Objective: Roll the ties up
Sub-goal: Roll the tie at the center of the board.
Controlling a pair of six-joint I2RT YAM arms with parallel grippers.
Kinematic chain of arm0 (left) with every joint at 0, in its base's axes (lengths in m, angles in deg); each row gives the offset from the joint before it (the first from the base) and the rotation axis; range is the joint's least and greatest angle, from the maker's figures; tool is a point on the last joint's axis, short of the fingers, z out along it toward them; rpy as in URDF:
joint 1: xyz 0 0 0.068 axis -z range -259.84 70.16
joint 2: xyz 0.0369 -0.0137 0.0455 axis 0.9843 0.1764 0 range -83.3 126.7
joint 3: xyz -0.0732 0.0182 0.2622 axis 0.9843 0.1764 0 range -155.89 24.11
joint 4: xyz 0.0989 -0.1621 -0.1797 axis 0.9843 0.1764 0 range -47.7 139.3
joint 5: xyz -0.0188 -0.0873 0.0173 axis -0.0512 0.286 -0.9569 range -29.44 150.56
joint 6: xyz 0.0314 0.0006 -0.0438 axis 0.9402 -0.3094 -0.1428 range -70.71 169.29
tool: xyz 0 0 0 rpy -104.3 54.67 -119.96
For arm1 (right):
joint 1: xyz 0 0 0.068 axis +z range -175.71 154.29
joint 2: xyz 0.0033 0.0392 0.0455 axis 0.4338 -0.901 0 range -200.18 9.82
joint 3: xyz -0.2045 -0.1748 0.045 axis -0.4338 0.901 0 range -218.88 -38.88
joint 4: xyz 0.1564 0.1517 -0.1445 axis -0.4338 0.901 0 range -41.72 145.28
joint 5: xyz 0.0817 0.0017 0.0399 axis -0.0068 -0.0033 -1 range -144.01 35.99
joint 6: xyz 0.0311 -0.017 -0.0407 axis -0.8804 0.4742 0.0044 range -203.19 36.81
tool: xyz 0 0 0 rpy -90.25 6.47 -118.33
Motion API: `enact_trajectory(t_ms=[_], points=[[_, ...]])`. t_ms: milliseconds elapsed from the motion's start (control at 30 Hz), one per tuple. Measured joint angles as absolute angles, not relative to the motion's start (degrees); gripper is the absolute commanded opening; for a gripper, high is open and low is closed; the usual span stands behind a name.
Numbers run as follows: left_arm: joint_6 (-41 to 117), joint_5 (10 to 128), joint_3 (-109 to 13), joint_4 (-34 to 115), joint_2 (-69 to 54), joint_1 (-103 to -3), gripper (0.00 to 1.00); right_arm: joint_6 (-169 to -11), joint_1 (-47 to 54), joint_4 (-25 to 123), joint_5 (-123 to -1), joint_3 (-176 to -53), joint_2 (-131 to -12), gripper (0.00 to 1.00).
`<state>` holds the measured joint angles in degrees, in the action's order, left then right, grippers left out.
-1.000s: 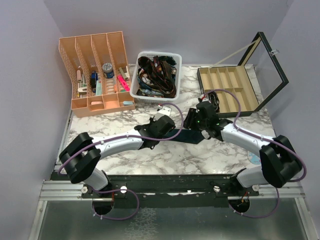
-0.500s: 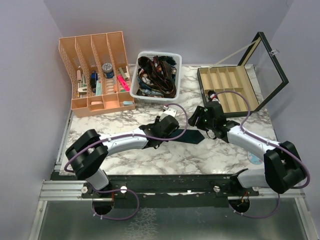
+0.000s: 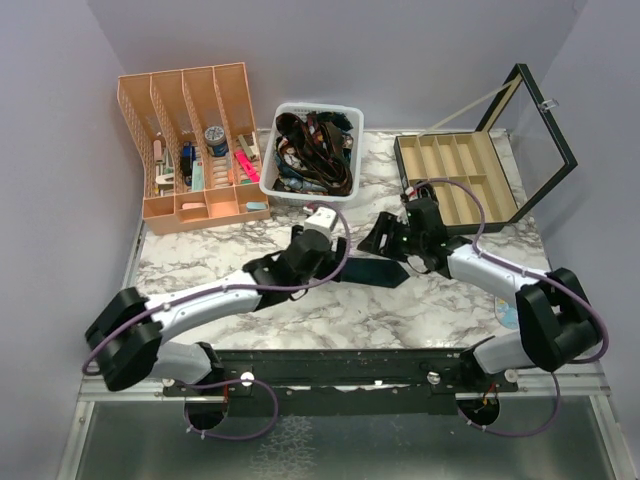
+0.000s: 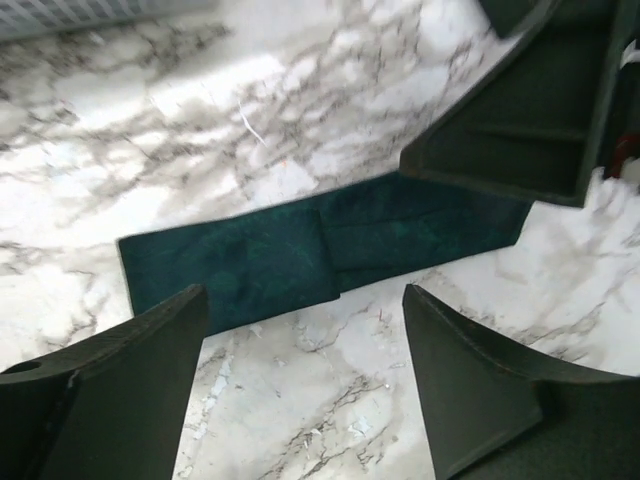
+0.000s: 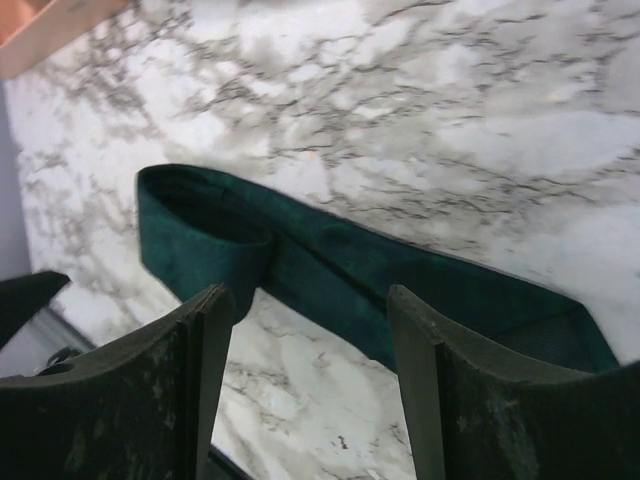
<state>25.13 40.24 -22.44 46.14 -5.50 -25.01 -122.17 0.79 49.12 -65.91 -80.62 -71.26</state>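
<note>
The teal tie (image 4: 290, 260) lies flat on the marble worktop (image 4: 200, 130) (one end folded over itself), framed between the spread fingers of the left gripper (image 4: 300, 300). The right gripper (image 5: 308, 300), likewise released, hovers above it.

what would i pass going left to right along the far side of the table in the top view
peach plastic desk organiser with upright dividers → white slotted plastic basket holding ties → black box with tan compartments and a raised glass lid
</note>
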Motion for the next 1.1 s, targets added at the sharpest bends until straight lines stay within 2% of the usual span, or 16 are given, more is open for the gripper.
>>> enact_trajectory(t_ms=[133,267,567,800,967,1100], points=[[23.0,40.7,-18.0,44.0,-14.7,-28.4,0.89,-122.5,0.8,44.4,-73.7,-81.0,-73.6,0.73],[19.9,45.2,-11.4,41.9,-22.5,-38.6,0.90,-123.3,1.4,41.8,-78.9,-82.0,-77.4,0.76],[14.5,57.7,-4.6,41.4,-19.5,-51.2,0.91,-123.7,4.1,41.1,-82.6,-85.1,-82.4,0.75],[11.7,63.7,-3.4,38.0,-17.7,-54.0,0.91,-123.7,5.5,40.8,-85.1,-87.2,-86.5,0.61],[10.7,66.0,-2.7,35.1,-17.3,-54.4,0.91,-123.0,5.9,41.3,-85.3,-88.1,-88.1,0.46],[10.4,67.2,-1.7,34.3,-17.2,-54.8,0.91,-120.5,5.9,41.7,-85.2,-88.9,-88.2,0.44]])
